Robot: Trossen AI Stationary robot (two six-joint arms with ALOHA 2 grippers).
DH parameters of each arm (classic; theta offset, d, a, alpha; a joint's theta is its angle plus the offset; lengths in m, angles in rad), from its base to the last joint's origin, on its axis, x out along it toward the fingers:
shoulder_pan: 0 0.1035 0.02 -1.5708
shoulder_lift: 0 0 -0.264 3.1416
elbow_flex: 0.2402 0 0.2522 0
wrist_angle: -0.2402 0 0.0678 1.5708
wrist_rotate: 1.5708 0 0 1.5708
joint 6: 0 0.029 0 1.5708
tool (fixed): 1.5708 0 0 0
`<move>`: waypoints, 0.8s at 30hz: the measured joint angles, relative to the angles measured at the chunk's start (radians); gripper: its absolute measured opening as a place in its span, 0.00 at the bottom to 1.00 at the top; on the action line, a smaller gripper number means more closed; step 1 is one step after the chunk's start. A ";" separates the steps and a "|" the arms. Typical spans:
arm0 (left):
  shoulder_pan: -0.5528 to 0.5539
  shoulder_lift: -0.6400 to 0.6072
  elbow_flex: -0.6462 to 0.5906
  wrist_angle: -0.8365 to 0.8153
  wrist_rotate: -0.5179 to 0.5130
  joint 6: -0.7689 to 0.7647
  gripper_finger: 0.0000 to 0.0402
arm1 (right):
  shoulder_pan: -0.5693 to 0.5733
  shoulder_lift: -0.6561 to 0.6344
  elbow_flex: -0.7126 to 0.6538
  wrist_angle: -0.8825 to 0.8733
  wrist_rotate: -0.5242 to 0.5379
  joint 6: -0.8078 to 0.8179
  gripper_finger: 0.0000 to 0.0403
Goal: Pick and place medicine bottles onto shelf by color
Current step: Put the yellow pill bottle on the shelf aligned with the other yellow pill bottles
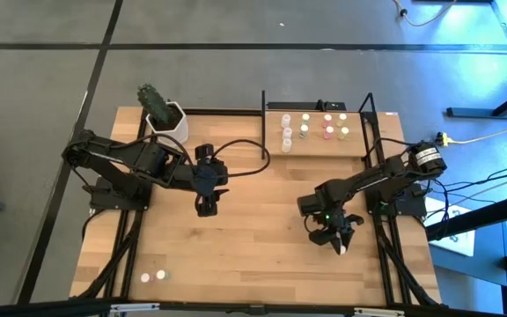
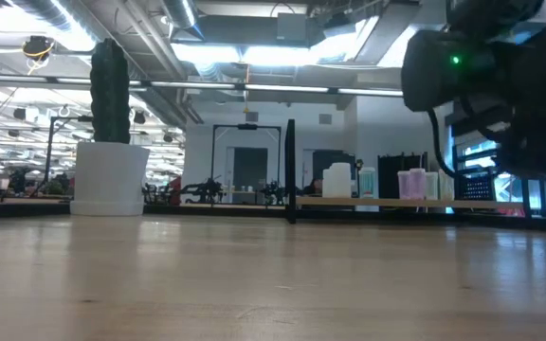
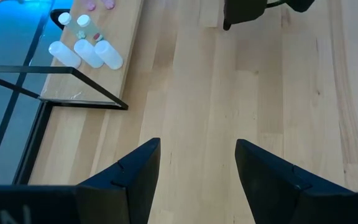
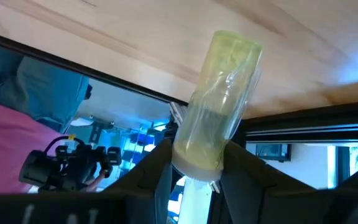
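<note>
White-capped, yellowish, translucent little medicine bottle (image 4: 219, 102) sits clamped btwn the right gripper (image 1: 339, 239) fingers, so you've got one in hand; jaws closed on it near the neck, cap end sticking out past the tips. That gripper hangs over the table's right half, toward the near edge, well apart from the shelf.

Left gripper (image 1: 206, 205) is over the table's middle-left, jaws half open w/ nothing btwn them, only bare wood under it. Treat it as waiting.

Light-wood shelf board w/ thin black metal uprights (image 1: 317, 145) stands at the table's far edge, right of centre. On it already: three white-capped bottles (image 1: 286, 132) in a line along its left side, then greenish (image 1: 304, 129), pink (image 1: 328, 129) and yellowish (image 1: 344, 132) ones in rows to the right. Approx ten placed, exact count hard to tell. Looks sorted by colour so far.

Left to do, by my read: carry the held bottle to the yellowish row at the shelf's right end, then fetch the two small white-capped bottles (image 1: 152, 276) near the table's near-left corner. So you're most of the way through.

White hexagonal pot w/ a cactus (image 1: 165, 114) at the far-left corner isn't part of this.
</note>
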 joint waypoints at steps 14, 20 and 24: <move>0.000 0.000 0.000 0.000 0.000 0.000 0.50 | 0.000 0.000 -0.130 0.115 -0.094 -0.012 0.29; 0.000 0.000 0.000 0.000 0.000 0.067 0.50 | 0.000 0.000 -0.139 0.120 -0.147 -0.012 0.29; 0.000 0.000 0.000 0.000 0.000 0.105 0.50 | 0.000 0.000 -0.139 0.123 -0.157 -0.008 0.29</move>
